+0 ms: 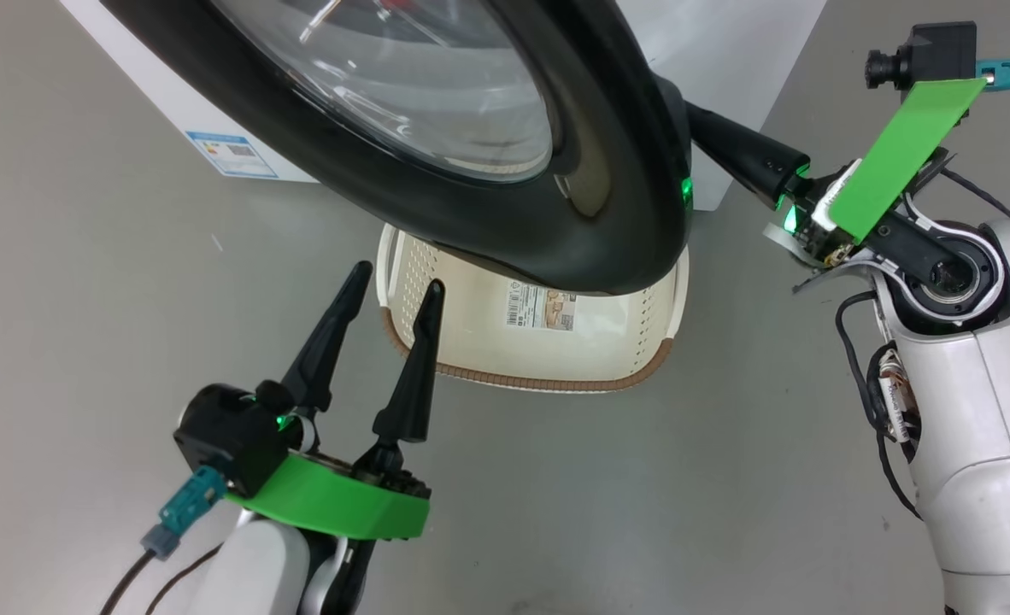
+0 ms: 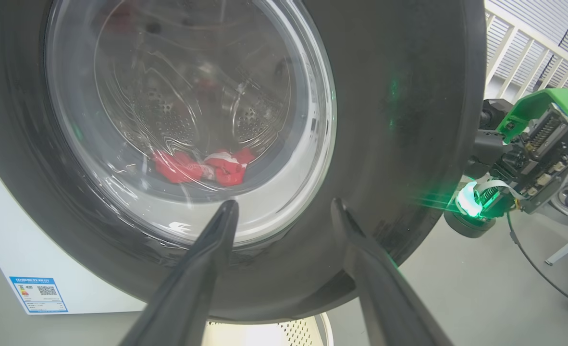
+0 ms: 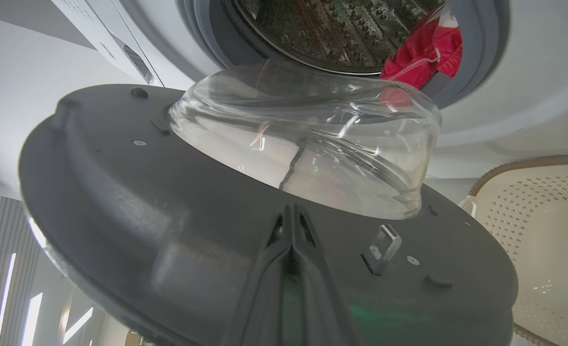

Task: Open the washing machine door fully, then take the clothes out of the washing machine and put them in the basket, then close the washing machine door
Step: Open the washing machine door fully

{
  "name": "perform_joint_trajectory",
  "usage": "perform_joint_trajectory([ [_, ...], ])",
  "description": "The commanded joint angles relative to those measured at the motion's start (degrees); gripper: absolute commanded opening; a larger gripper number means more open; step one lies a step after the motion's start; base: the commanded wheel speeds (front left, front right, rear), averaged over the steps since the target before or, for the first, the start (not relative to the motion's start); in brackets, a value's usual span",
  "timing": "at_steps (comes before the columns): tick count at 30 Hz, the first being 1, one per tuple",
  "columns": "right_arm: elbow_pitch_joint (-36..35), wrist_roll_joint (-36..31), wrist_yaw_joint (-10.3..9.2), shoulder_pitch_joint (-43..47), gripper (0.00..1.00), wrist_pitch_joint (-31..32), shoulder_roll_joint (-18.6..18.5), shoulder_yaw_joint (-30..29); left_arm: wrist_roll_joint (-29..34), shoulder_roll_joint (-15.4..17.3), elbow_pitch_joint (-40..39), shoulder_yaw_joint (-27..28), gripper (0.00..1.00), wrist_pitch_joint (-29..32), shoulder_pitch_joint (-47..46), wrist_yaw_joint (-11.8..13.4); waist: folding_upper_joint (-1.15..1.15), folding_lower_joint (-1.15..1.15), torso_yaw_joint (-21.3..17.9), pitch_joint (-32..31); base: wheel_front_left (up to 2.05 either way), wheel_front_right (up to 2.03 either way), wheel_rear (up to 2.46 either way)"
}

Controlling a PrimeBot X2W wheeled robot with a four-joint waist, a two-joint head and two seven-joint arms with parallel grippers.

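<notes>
We see the door (image 1: 616, 188) standing partly open. Its black rim hangs over the basket (image 1: 539, 380) on the floor (image 1: 86, 299) and hides the basket's far half. The left pincer (image 1: 396, 280) hovers released by the basket's left side. The right pincer (image 3: 291, 214), clenched on nothing, lies at the door's inner face, and in the head view its tips are lost behind the rim. The clothes (image 3: 423, 48) lie inside the washer (image 1: 727, 60), blurred where we see them through the glass.

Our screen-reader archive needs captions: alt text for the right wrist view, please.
The shut right claw points at the inner face of the washing machine door, its glass bowl bulging. Beyond, red clothes lie in the drum; the basket sits at right.
</notes>
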Motion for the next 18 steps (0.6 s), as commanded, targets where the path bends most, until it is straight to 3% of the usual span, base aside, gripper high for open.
perform_joint_trajectory([
  [1,-1.8,-1.9,0.44,1.0,0.0,-1.5,1.1,0.7,0.3,1.0,-1.5,2.0,1.0,-0.3,0.6,0.2,0.0,0.0,-0.1,0.0,0.0,0.0,0.0],
  [2,-2.0,-3.2,0.44,1.1,0.0,-2.4,1.0,0.7,0.2,1.0,-1.6,2.1,1.0,-0.3,0.7,0.2,0.0,0.0,-0.1,0.0,0.0,0.0,0.0],
  [3,-2.2,-4.8,0.44,1.2,0.28,-3.4,1.0,0.7,0.0,1.0,-1.6,2.1,1.0,-0.3,0.6,0.2,0.0,0.0,-0.2,0.1,0.0,0.0,0.0],
  [5,-2.9,-7.8,0.44,1.3,0.64,-5.5,0.9,0.7,-0.2,1.0,-1.8,2.1,1.0,-0.3,0.6,0.4,0.0,0.0,-0.3,0.2,0.0,0.0,0.0],
  [6,-3.2,-9.3,0.44,1.5,0.93,-6.4,0.9,0.7,-0.2,1.0,-1.9,2.1,1.0,-0.3,0.6,0.5,0.0,0.0,-0.4,0.2,0.0,0.0,0.0],
  [7,-3.4,-10.7,0.44,1.8,1.0,-7.4,0.9,0.7,-0.3,1.0,-1.9,2.1,1.0,-0.3,0.6,0.6,0.0,0.0,-0.5,0.1,0.0,0.0,0.0],
  [10,-3.9,-14.2,0.44,2.2,1.0,-9.7,0.9,0.7,-0.3,1.0,-1.9,2.3,1.0,-0.3,0.7,0.6,0.0,0.0,-0.8,0.0,0.0,0.0,0.0],
  [13,-6.3,-24.0,0.44,2.7,1.0,-15.7,0.0,2.0,-0.4,1.0,-2.0,2.9,1.0,-0.3,0.6,0.7,0.0,0.0,-1.4,0.1,0.0,0.0,0.0],
  [18,-9.2,-34.1,0.44,4.3,1.0,-22.7,-1.1,3.8,-1.5,1.0,-2.4,3.8,1.0,-0.3,0.6,1.3,0.0,0.0,-2.2,0.6,0.0,0.0,0.0],
])
